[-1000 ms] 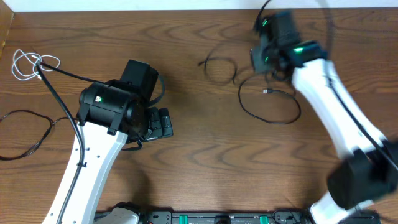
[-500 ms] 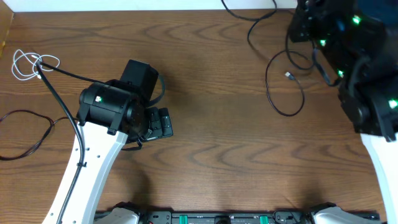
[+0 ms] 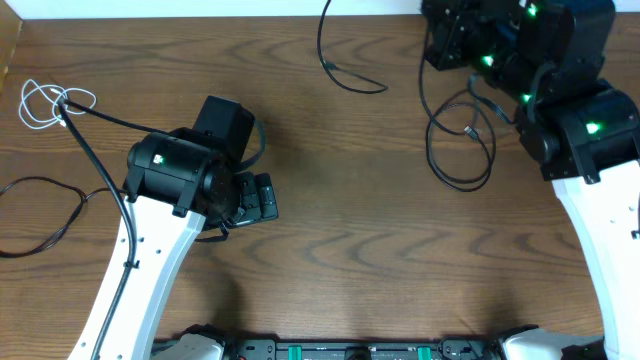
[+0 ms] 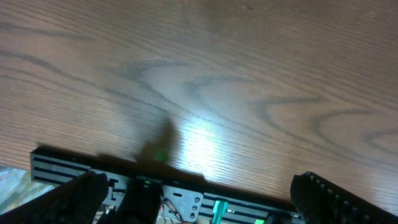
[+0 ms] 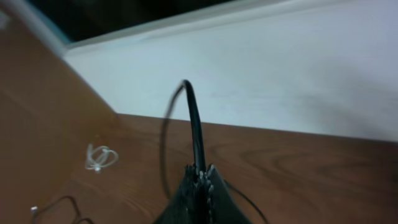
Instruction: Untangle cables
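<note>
A black cable [image 3: 462, 150] lies in loops on the wooden table at the upper right, its plug [image 3: 470, 131] inside the loop. Another stretch of the black cable [image 3: 349, 79] trails left toward the back edge. My right gripper [image 3: 441, 40] hangs over the back right of the table. In the right wrist view the right gripper [image 5: 200, 175] is shut on the black cable [image 5: 193, 121], which rises from the fingertips. My left gripper [image 3: 264, 197] rests mid-left. In its wrist view the left gripper [image 4: 199, 199] is open over bare wood, holding nothing.
A coiled white cable [image 3: 44, 103] lies at the far left back, also seen as the white cable [image 5: 99, 157]. A thin dark cable [image 3: 42, 216] curves along the left edge. A black rail [image 3: 350, 349] runs along the front edge. A white wall [image 5: 280, 74] borders the back.
The right arm swung right and toward the back with the black cable, pulling its loops from the middle to the upper right and stretching one end left. The left arm stayed still.
</note>
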`<state>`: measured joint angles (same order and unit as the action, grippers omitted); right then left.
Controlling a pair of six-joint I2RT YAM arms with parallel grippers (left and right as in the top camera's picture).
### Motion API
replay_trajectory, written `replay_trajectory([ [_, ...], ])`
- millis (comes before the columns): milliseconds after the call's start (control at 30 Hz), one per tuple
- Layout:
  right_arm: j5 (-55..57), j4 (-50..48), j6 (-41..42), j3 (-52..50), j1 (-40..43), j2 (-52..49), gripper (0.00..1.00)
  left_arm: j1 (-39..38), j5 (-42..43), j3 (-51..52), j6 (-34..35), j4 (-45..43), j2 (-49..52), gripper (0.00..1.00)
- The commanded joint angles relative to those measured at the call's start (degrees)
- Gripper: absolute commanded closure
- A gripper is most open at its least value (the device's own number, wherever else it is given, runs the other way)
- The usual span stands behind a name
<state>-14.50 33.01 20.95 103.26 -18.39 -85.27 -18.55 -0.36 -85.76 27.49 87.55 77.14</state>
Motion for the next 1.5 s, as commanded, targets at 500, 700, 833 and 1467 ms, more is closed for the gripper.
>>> replay_trajectory([
  [500, 47.43, 36.28, -4.66, 19.93, 3.82, -3.61, 0.99, -0.09, -0.74, 0.04, 0.9, 0.17, 0.0, 0.01],
  [700, 45.33, 48.78, -1.2, 19.28, 4.26, -11.45, 0.99, -0.09, -0.74, 0.04, 0.9, 0.17, 0.0, 0.01],
  [833, 43.82, 52.54, -1.03, 19.28, 4.26, -15.93, 0.98, -0.09, -0.74, 0.04, 0.9, 0.17, 0.0, 0.01],
  [1467, 33.81, 63.65, -0.46, 19.28, 8.76, -37.18, 0.99, -0.09, -0.74, 0.04, 0.9, 0.17, 0.0, 0.01],
])
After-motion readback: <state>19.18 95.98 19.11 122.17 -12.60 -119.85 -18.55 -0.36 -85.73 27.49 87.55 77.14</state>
